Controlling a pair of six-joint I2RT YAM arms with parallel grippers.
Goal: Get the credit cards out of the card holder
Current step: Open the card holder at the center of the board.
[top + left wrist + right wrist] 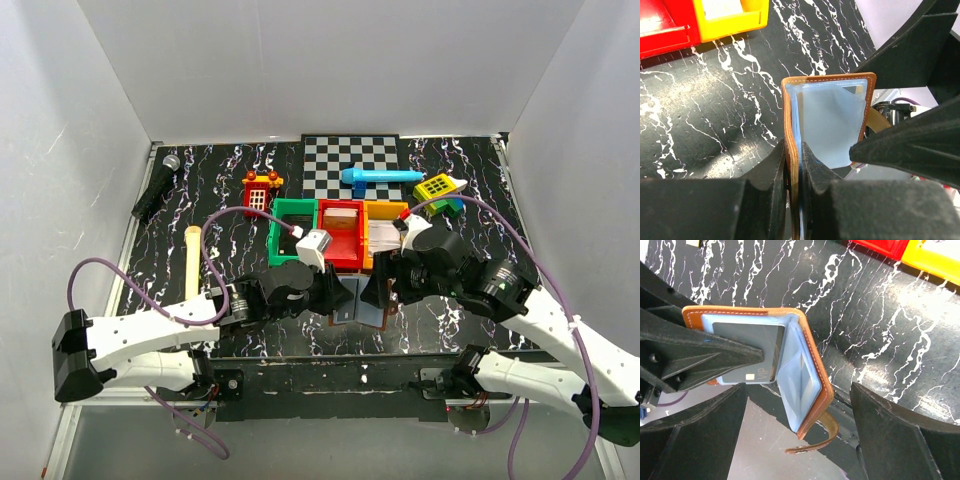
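Observation:
The brown card holder (pixel 821 381) stands open like a book, held up near the table's front edge (pixel 357 306). My left gripper (pixel 794 150) is shut on one flap of it, pinching leather and pale blue lining. A dark grey credit card (pixel 752 352) with a chip and "VIP" lies against that flap's inner panel. My right gripper (pixel 797 390) is open, its fingers wide on either side of the other flap and the hanging strap (pixel 817 440), touching neither. In the left wrist view the card holder (pixel 832 125) shows its blue inside.
Green (pixel 292 228), red (pixel 340 232) and yellow (pixel 384 230) bins sit in a row just behind the grippers. Farther back are a checkered mat (pixel 350 165), a blue toy (pixel 380 177), a red toy booth (pixel 260 190) and a microphone (pixel 157 187). A wooden stick (pixel 192 262) lies left.

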